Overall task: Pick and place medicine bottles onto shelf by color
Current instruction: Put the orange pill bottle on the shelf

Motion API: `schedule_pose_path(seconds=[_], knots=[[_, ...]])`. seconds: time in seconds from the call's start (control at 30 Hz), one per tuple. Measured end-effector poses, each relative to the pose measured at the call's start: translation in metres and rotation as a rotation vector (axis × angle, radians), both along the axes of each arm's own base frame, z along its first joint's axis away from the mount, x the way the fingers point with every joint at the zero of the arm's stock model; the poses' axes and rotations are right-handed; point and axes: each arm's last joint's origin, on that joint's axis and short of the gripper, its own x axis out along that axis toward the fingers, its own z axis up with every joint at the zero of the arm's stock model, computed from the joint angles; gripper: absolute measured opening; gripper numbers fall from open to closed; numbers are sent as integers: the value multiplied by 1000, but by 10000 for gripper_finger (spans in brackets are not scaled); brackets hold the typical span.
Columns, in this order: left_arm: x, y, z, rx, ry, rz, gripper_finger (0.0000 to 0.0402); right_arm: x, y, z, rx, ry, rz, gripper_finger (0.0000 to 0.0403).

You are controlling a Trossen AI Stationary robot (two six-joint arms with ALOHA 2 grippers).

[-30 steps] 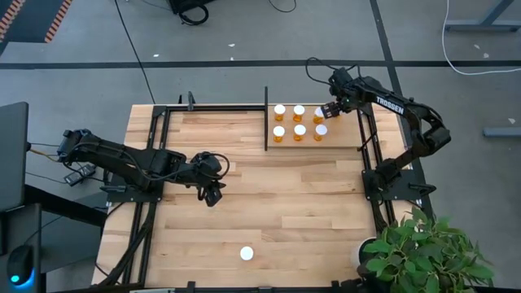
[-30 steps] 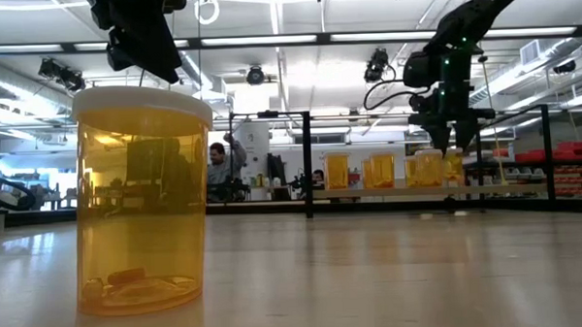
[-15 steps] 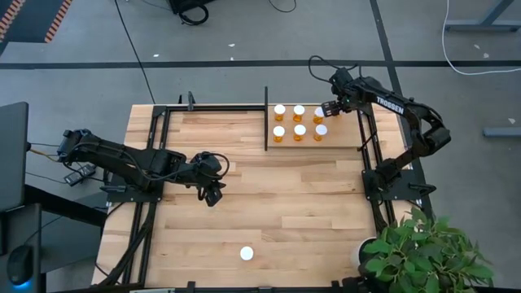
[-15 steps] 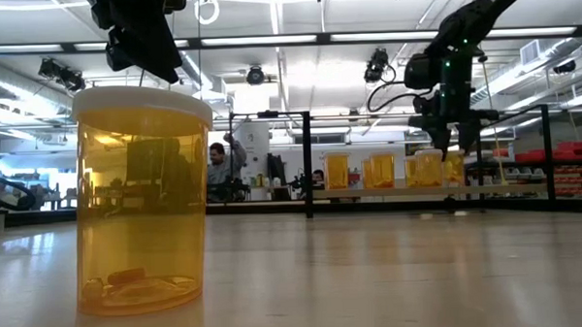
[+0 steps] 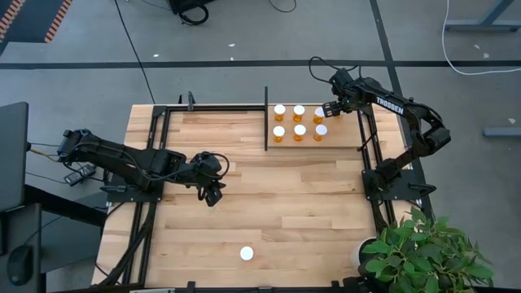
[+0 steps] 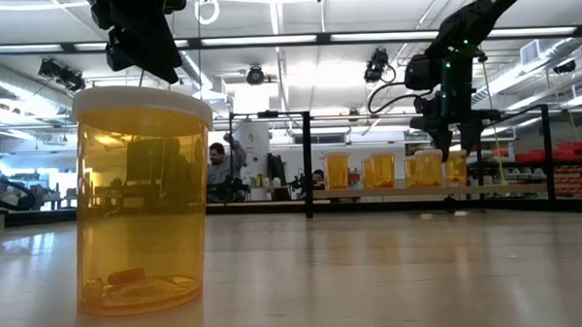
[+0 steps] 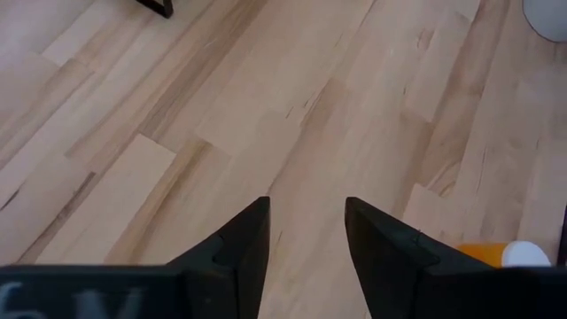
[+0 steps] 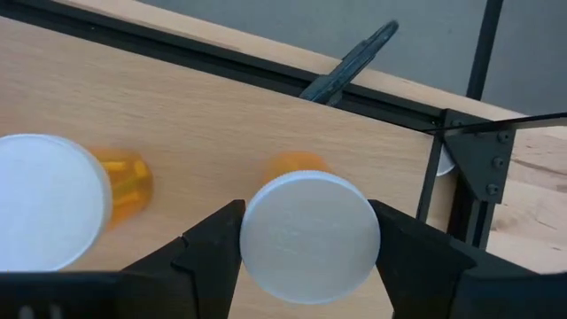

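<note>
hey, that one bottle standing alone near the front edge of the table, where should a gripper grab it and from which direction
Grip the lone bottle by its orange body just under the white cap, coming straight down from above. It stands upright with bare tabletop all around, so fingers can likely straddle the round wall from any side. The left gripper is nearer.

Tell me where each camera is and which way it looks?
High view: above the table, looking straight down; both arms show, right tool over the shelf.
Low view: at tabletop height, looking level past a lone bottle; arms hang in from above.
Left wrist view: looks down at bare tabletop past its open tool.
Right wrist view: looks down at a white cap between its fingers.
High and low views share the shelved bottles.
</note>
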Motion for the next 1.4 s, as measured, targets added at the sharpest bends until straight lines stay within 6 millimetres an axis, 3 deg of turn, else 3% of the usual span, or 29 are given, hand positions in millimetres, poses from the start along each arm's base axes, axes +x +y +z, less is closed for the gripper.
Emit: schedule_pose_path(seconds=[0.33,0.63,1.1,1.23,1.4], knots=[[0,0,0,0,0,0,155,0,0,0,0,0,-2,281],[0,0,0,-1,0,-1,157,4,6,2,32,15,24,282],[0,0,0,0,0,-1,157,20,32,0,128,67,75,282],[0,0,0,1,0,-2,152,25,45,9,111,57,121,282],[0,0,0,8,1,-10,154,20,65,34,23,-33,92,282]])
